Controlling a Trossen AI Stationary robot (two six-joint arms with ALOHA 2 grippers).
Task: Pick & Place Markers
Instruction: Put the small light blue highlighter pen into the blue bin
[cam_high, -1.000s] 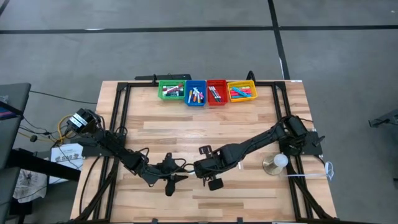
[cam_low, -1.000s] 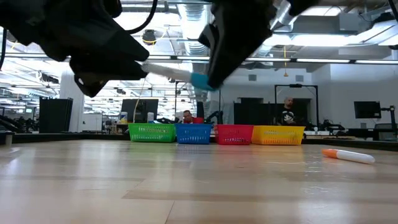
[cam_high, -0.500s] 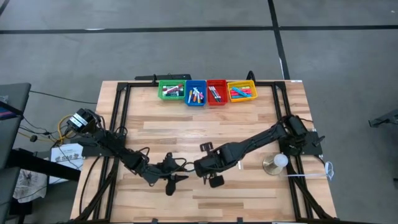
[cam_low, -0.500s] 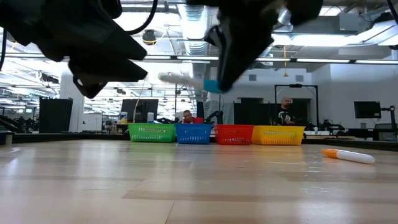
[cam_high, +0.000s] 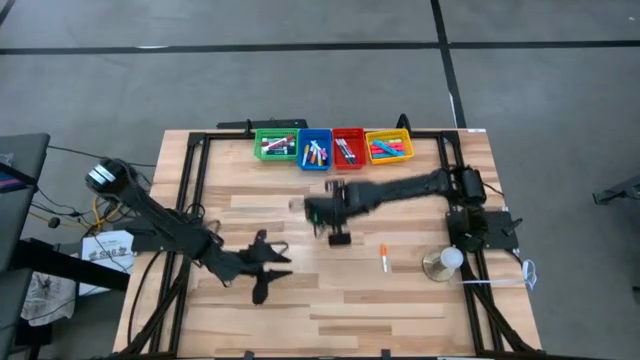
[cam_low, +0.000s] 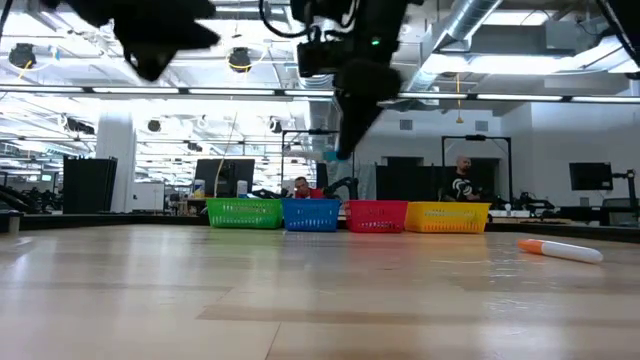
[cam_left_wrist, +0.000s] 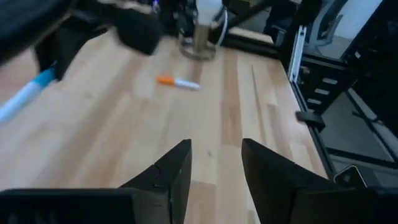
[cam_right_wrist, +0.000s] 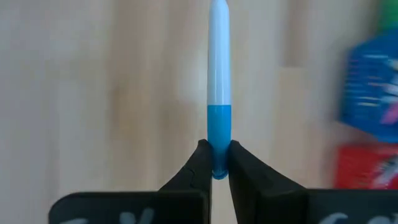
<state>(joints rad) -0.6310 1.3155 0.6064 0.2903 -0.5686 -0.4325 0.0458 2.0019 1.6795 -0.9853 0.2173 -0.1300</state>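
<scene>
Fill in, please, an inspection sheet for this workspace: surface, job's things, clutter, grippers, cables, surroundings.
Surface: wooden table inside a black frame.
Job's things: blue-capped marker clamped in the right gripper; orange marker lying loose on the wood; more markers fill the four bins at the far edge, in the order green, blue, red, yellow.
Clutter: a round metal stand near the right arm's base.
Grippers: right gripper shut on the marker, above the table near the bins; left gripper open, empty, over bare wood.
Cables: a bundle off the table's left edge.
Surroundings: grey floor; the low view shows a person far behind the bins.
</scene>
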